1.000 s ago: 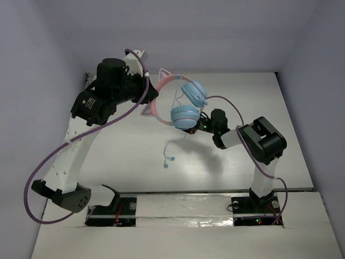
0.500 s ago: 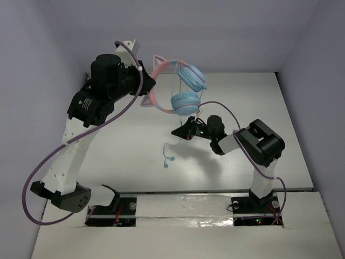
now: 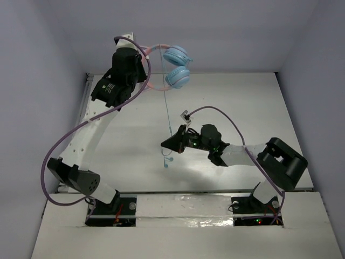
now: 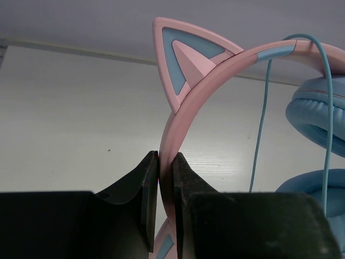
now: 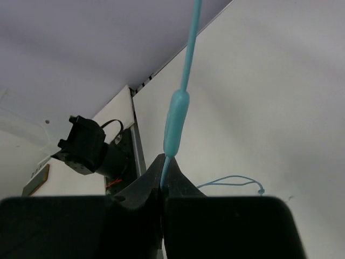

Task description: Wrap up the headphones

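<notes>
High above the back left part of the bare white tabletop (image 3: 253,102), the left gripper (image 4: 165,162) clamps the smooth pink cat-eared band of the headphones (image 3: 171,69) (round blue cups alongside), while the right gripper (image 5: 163,164), mid-tabletop with open room around, pinches the thin blue cord (image 5: 176,121) taut.

Back left, headphones (image 3: 178,76) aloft — cord (image 3: 167,110) down to right gripper (image 3: 166,144)

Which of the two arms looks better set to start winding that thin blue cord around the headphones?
Right. The right gripper is shut on the cord, which runs straight up to the headphones, so it can likely carry it around. The left gripper is occupied clamping the pink headband, holding them up.
</notes>
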Robot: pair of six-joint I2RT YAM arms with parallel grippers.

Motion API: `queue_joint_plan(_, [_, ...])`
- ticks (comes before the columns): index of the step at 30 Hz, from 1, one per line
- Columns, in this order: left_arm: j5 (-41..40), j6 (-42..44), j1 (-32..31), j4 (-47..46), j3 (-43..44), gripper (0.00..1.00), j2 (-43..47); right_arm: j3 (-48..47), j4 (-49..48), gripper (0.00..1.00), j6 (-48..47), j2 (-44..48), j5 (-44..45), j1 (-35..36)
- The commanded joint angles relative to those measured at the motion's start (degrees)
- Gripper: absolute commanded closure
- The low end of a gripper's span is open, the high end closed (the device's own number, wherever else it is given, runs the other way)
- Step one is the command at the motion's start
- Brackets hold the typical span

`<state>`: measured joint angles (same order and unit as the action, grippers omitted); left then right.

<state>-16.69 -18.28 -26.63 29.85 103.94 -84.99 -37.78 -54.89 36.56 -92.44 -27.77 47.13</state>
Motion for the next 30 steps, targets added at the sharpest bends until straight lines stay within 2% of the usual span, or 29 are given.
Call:
queue_joint_plan(1, [-7.65,-0.7,0.44,-8.74,-1.63,1.0,0.62,-0.45,8.04,1.0,-3.33,4.54,5.26,3.74])
queue_joint_plan(4, [-10.55,0.09,0.44,-9.89,-4.79,1.0,0.79,0.6,9.19,1.0,-3.25,8.58,5.1,4.63])
queue_joint_plan(8, [-13.02,1.14,0.44,-10.86,-8.67,1.0,1.84,1.92,5.86,1.0,-0.88,12.89,0.0,5.78])
queue_joint_plan(15, [-12.76,-0.08,0.44,-13.32,-17.62,1.0,4.74,2.27,-9.49,0.99,7.55,16.33,-9.4,7.62])
queue_joint_plan(20, [-12.32,-0.61,-0.09,-13.32,-19.04,1.0,5.71,2.8,-20.15,0.75,16.08,14.93,-12.39,8.15])
queue_joint_plan(25, [-12.84,-0.18,-0.61,-13.06,-18.86,1.0,6.5,3.24,-20.7,0.76,17.41,14.92,-11.26,8.68])
queue_joint_plan(30, [-13.29,0.27,-0.61,-13.32,-19.04,1.0,6.51,4.12,-19.99,0.7,18.72,15.8,-11.43,9.73])
